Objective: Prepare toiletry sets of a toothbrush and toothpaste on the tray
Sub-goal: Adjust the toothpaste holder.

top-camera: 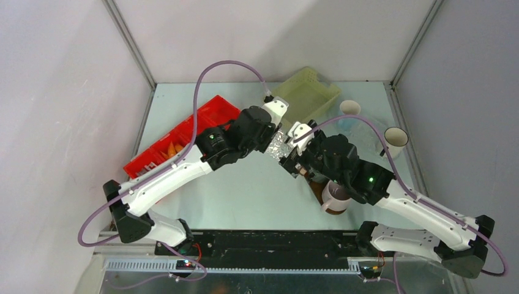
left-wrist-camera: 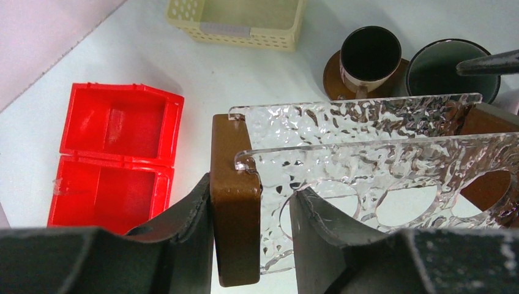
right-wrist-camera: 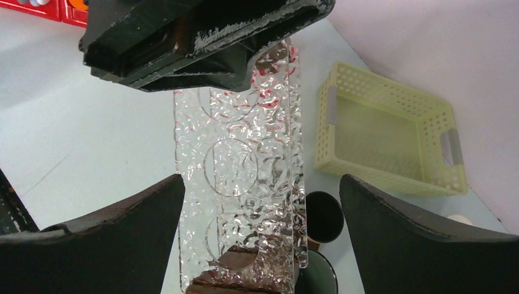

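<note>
A clear rippled acrylic rack with round holes and brown wooden end blocks hangs between my two arms. My left gripper is shut on one end block; it also shows in the top view. My right gripper is wide open, its fingers on either side of the rack's other end without touching it. Below stand a mauve-grey mug, a small dark brown mug and a dark green mug on the dark brown tray. Orange pieces lie in the red bin. No toothbrush shows.
The red compartmented bin lies at the left, and the two compartments seen in the left wrist view hold nothing. The pale yellow mesh basket stands at the back. Two white cups stand at the right. Walls stand at the left, back and right.
</note>
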You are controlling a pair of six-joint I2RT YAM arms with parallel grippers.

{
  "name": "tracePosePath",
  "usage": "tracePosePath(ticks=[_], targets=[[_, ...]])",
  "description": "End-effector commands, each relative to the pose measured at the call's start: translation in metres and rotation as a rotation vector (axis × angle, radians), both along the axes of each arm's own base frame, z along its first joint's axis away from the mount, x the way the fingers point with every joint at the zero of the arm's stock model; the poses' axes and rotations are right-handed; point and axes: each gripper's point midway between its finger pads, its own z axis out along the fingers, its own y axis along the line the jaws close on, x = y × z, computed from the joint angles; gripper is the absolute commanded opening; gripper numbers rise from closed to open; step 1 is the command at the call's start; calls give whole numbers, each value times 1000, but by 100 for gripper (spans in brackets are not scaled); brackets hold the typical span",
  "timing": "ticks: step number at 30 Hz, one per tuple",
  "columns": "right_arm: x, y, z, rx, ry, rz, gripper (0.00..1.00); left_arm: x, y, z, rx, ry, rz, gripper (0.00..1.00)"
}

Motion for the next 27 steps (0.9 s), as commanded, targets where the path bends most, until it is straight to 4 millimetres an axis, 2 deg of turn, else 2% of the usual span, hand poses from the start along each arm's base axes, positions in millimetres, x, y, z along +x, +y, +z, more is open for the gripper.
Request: tracePosePath(ticks=[1,2,11,17,22,27], targets=[[6,-2,23,-1,-20,-59,99,5,-5,35,-141,-29,73,0],[5,1,16,-28,-3,-58,100,4,-5,36,-144,-26,74,0],[-1,15,-4,-136,39,-19,99,6,-9,34,-140,4,94,0],[7,11,-15,-204,27,-66,99,4,-11,38,-158,13,88,0],[18,5,-17,-257,-17,-133,99,1,-12,38,-167,22,76,0],[20,8,-19,-283,-38,-134,97,-1,-13,38,-171,29,66,0]])
